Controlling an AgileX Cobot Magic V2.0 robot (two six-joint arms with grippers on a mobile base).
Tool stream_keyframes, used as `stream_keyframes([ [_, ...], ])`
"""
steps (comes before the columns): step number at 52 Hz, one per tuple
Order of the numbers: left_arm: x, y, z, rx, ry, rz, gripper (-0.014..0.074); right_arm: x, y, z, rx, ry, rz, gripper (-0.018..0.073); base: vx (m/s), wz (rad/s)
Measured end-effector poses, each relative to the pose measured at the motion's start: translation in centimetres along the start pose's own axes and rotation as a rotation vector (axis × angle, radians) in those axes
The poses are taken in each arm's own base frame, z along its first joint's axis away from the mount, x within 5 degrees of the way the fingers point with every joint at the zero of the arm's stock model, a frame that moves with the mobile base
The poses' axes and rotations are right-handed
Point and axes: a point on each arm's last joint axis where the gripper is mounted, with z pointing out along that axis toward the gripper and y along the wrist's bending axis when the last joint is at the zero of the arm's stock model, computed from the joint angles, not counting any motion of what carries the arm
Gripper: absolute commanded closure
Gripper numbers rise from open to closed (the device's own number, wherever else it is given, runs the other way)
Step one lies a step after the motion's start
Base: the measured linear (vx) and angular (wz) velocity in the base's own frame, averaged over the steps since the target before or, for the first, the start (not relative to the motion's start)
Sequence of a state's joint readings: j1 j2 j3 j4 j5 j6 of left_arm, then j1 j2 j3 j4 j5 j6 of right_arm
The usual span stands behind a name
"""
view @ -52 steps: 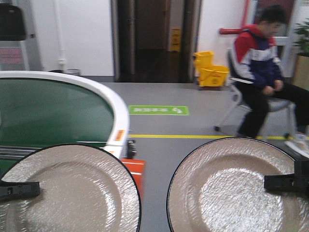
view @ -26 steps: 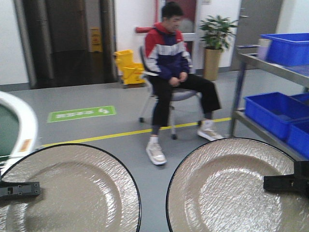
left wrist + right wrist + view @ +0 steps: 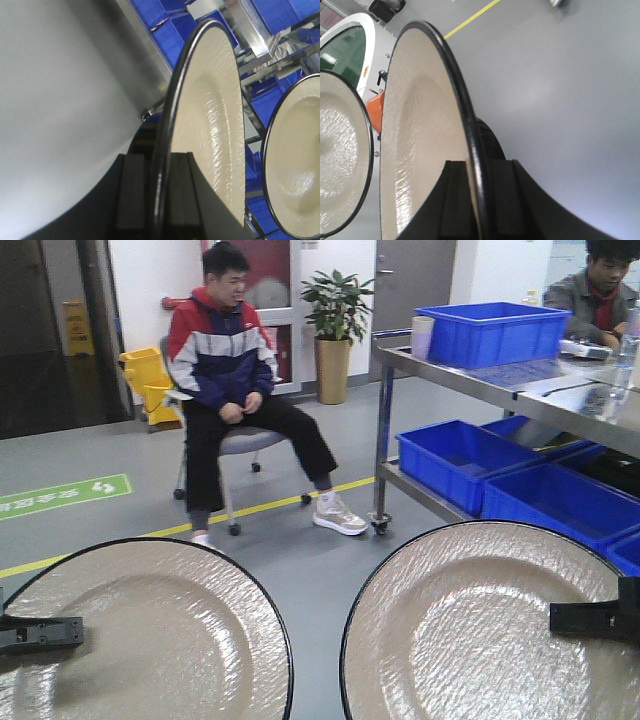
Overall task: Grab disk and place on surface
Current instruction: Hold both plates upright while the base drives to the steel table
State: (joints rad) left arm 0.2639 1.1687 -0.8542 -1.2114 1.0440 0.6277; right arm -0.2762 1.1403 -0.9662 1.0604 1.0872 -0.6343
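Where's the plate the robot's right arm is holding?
The right plate fills the front view's lower right corner, pinched at its rim by the right gripper, beside the left plate and in front of the blue bins.

Left disk (image 3: 160, 640), right disk (image 3: 470, 630): beige, textured, black-rimmed, upright, side by side.

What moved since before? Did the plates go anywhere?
The front view swung right: the green belt left it, the man slid leftward, a shelf with blue bins appeared. The left plate stayed in the left pincer, the right plate in the right pincer.
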Motion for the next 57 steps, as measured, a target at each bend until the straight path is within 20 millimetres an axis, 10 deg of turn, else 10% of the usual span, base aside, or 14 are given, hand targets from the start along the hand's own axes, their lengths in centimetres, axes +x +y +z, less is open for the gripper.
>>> stream_keyframes([
  [57,0.0,0.0,0.0,0.002,0.003,0.0,0.0598,0.4,1.4,-1.1,-0.011,-0.023,-0.044,0.0568,0.29,-0.02],
])
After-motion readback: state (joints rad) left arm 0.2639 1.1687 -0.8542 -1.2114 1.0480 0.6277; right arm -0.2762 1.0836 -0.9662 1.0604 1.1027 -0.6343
